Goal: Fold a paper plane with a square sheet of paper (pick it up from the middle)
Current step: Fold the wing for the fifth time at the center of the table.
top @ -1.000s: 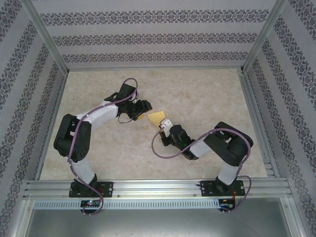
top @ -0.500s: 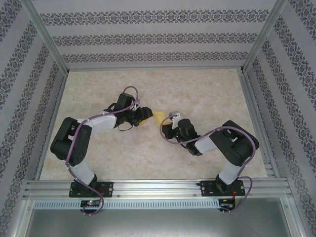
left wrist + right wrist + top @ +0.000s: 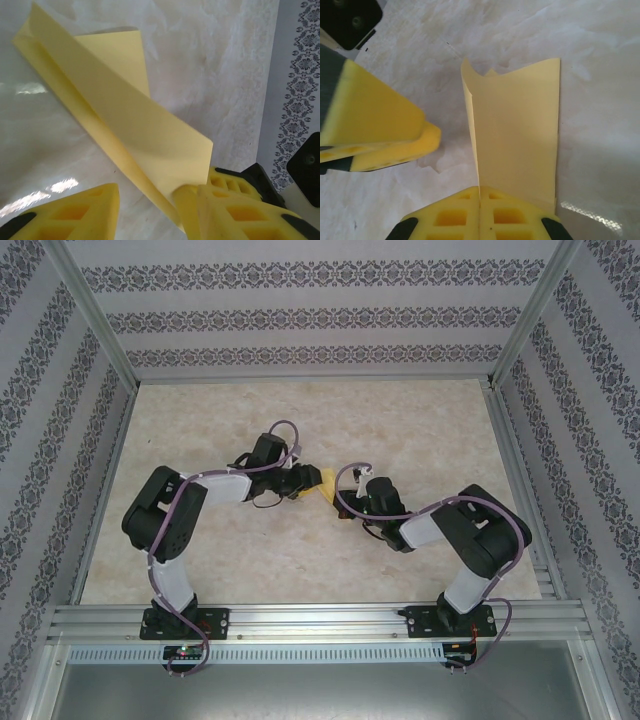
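- Yellow, thin and matte, the sheet of paper (image 3: 517, 130) is folded into a long, creased strip with layered flaps. It sits between the two grippers at the middle of the worktop (image 3: 400, 430).
- The right gripper (image 3: 480, 191) is clamped on the strip's near end, with its foam fingers pressed together.
- The left gripper (image 3: 147, 200) has its jaws apart. The paper's lower corner dips between them and touches one ribbed yellow finger (image 3: 225, 215).
- The worktop is pale, marbled and glossy.
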